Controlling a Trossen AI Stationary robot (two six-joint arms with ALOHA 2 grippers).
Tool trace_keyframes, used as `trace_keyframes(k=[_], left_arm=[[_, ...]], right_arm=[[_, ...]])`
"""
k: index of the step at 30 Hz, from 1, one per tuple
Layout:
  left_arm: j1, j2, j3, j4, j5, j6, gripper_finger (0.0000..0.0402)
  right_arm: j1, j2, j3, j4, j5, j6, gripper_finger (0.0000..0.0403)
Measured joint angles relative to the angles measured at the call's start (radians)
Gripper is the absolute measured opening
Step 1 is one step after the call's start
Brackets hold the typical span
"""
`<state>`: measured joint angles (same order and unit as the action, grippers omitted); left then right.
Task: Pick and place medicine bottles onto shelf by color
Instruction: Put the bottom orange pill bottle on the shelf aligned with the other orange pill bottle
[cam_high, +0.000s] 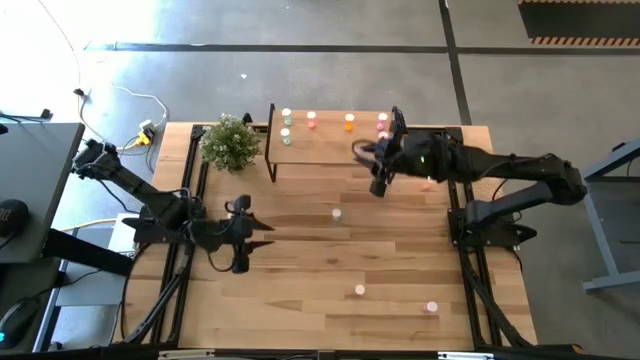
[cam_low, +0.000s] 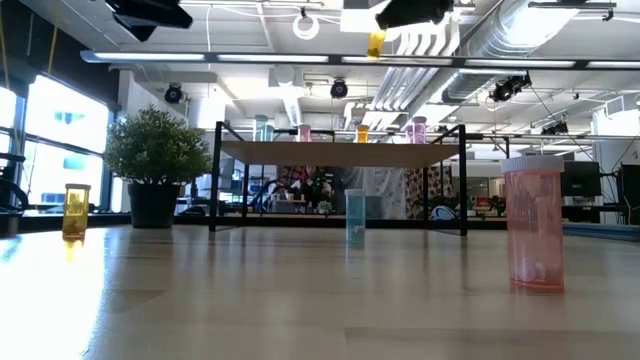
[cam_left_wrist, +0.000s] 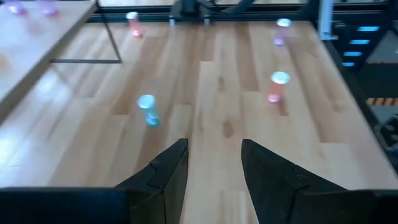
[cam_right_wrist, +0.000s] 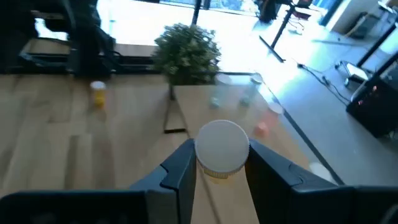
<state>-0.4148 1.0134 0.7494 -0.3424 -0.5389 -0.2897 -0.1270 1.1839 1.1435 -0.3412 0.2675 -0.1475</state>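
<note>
The shelf (cam_high: 320, 148) stands at the table's far edge and carries green (cam_high: 286, 120), pink (cam_high: 312, 120), orange (cam_high: 349, 122) and magenta (cam_high: 383, 122) bottles. My right gripper (cam_high: 378, 186) hangs just off the shelf's near edge, shut on an orange bottle (cam_low: 375, 42) with a white cap. My left gripper (cam_high: 262, 234) moves, open, over the table's left half, touching nothing. Standing loose on the table are a pale green bottle (cam_high: 337, 213), a pink one (cam_high: 360, 291), another (cam_high: 432, 307), and an orange one (cam_low: 75, 212). My right gripper pinches the orange bottle between its two fingers (cam_right_wrist: 180, 168), just under the white cap (cam_right_wrist: 222, 146). The fingers come from the table's right side. The bottle stands upright in the hold, lifted clear, above the height of the shelf top (cam_low: 340, 153).
A potted plant (cam_high: 231, 140) stands at the shelf's left end. Another pink bottle (cam_high: 427, 183) stands near the right arm. Open wood lies between the two grippers and along the near edge. Black frame rails run down both sides of the table.
</note>
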Motion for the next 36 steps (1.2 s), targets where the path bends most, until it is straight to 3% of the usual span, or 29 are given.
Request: trace_keyframes(k=[7,17,27,36], left_arm=[[0.113,0.0,0.0,0.002,0.004,0.032,0.014],[0.291,0.0,0.0,0.006,0.065,0.064,0.014],[0.439,0.0,0.0,0.012,0.197,0.103,0.014],[0.5,0.0,0.0,0.011,0.25,0.119,0.014]], right_arm=[[-0.191,0.0,0.0,-0.036,-0.171,0.01,0.0111],[-0.361,0.077,0.0,-0.031,-0.35,0.008,0.0111],[-0.411,0.203,0.009,-0.018,-0.403,-0.011,0.0111],[-0.411,0.336,0.197,-0.17,-0.404,-0.011,0.0111]])
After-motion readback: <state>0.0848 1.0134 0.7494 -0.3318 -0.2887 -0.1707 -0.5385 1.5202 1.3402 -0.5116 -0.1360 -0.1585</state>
